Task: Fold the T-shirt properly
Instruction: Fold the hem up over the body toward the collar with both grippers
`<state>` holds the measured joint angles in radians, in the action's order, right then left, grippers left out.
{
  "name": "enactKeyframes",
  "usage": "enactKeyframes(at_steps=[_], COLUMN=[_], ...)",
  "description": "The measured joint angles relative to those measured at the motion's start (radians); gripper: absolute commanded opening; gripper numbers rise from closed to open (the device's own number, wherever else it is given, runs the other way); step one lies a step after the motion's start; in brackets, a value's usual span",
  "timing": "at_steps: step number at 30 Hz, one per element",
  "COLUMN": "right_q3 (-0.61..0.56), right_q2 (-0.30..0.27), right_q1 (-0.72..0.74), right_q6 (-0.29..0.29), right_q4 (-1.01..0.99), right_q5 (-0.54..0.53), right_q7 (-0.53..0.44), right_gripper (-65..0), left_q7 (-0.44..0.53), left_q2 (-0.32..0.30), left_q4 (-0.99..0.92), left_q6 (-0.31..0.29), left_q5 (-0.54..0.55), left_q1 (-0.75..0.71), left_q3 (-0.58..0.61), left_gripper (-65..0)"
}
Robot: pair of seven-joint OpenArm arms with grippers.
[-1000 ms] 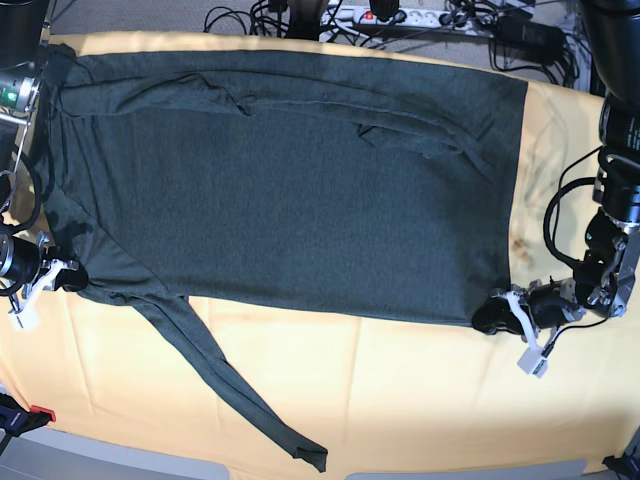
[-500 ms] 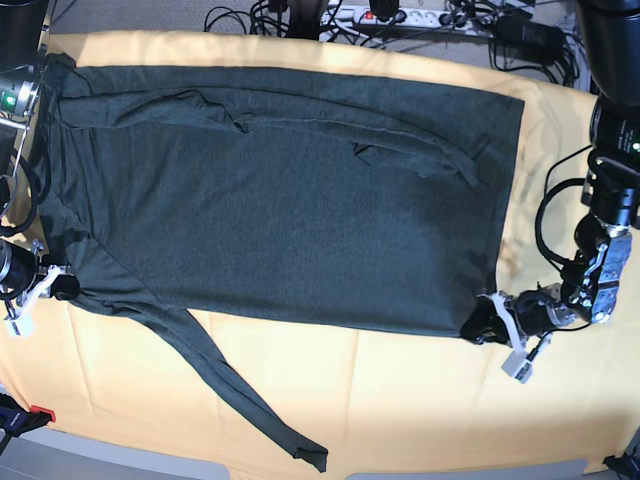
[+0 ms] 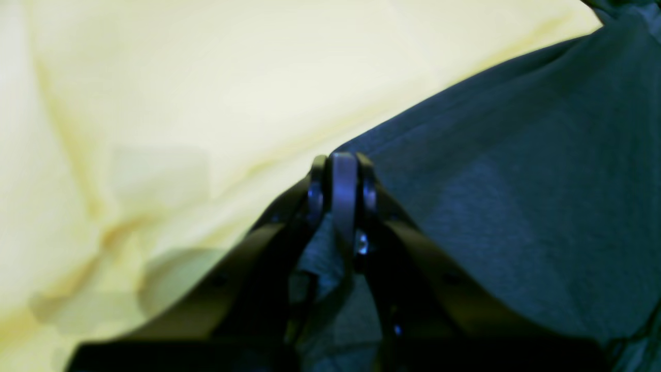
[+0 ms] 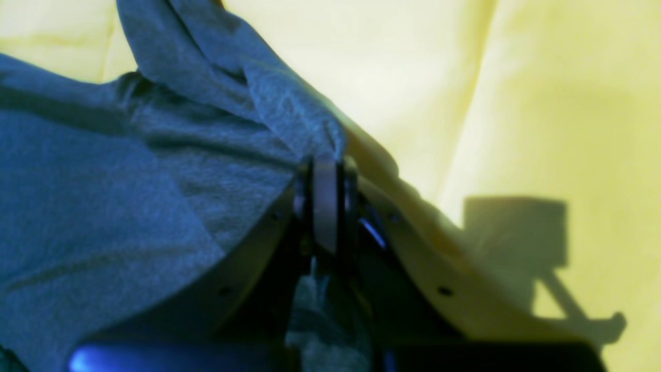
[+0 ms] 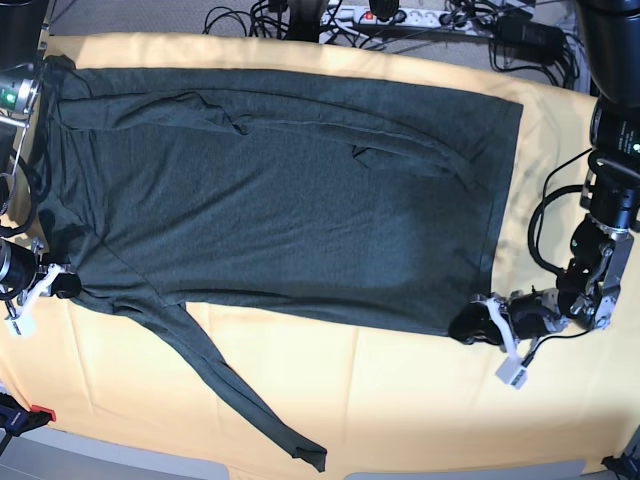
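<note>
Where the base view takes in the whole worktop (image 5: 420, 400), the T-shirt (image 5: 280, 190) lies partly on the pale yellow tablecloth (image 5: 400, 390), its near side held up by both claws, one long sleeve (image 5: 240, 400) trailing toward the near edge. At that view's right, the left claw (image 5: 470, 327) sits at the shirt's lower hem corner; at its left, the right claw (image 5: 62, 285) sits at the shoulder by the trailing sleeve. The wrist views show the grips closer. In the left wrist view, the left claw (image 3: 343, 173) is pressed together, pinching the T-shirt (image 3: 516, 206) at its edge, yellow tablecloth (image 3: 206, 93) beyond. In the right wrist view, the right claw (image 4: 325, 173) pinches a bunched fold of the T-shirt (image 4: 129, 196), and its shadow falls on the tablecloth (image 4: 516, 103). Cables (image 5: 440, 20) crowd the far edge in the base view.
</note>
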<state>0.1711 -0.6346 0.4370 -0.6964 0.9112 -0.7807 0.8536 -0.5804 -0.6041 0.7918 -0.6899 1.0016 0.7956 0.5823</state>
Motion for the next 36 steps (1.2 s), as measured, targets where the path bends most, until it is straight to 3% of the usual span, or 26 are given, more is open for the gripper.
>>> enactKeyframes(at_steps=[5, 10, 16, 22, 28, 36], right_q3=[-0.002, -0.005, -0.005, -0.005, -0.005, -0.005], right_q2=[0.000, -0.017, -0.048, -0.053, -0.055, -0.055], right_q1=[-0.097, -0.206, -0.252, -0.252, -0.252, -0.254], right_q6=[0.000, -0.001, 0.000, 0.000, 0.000, 0.000], right_q4=[0.164, 0.344, 0.387, 0.391, 0.390, 0.399], right_q5=[0.011, 0.017, 0.018, 0.003, -0.070, -0.064], right_q7=[0.000, -0.004, -0.008, 0.023, 0.036, 0.005], right_gripper=[-65.0, -65.0, -65.0, -65.0, -65.0, -65.0], left_q7=[-0.069, -0.197, -0.203, -0.203, -0.206, -0.203], left_q2=[-0.003, -0.020, -0.087, -0.150, -0.161, -0.161], left_q4=[0.087, 0.162, 0.317, 0.478, 0.505, 0.513], left_q6=[0.000, 0.000, 0.000, -0.001, -0.001, 0.000], left_q5=[0.023, 0.109, 0.119, 0.120, 0.120, 0.150], left_q1=[-0.003, -0.032, -0.122, -0.234, -0.324, -0.350], left_q3=[0.000, 0.000, -0.006, -0.099, -0.227, -0.310], left_gripper=[-65.0, -65.0, -65.0, -65.0, -65.0, -65.0])
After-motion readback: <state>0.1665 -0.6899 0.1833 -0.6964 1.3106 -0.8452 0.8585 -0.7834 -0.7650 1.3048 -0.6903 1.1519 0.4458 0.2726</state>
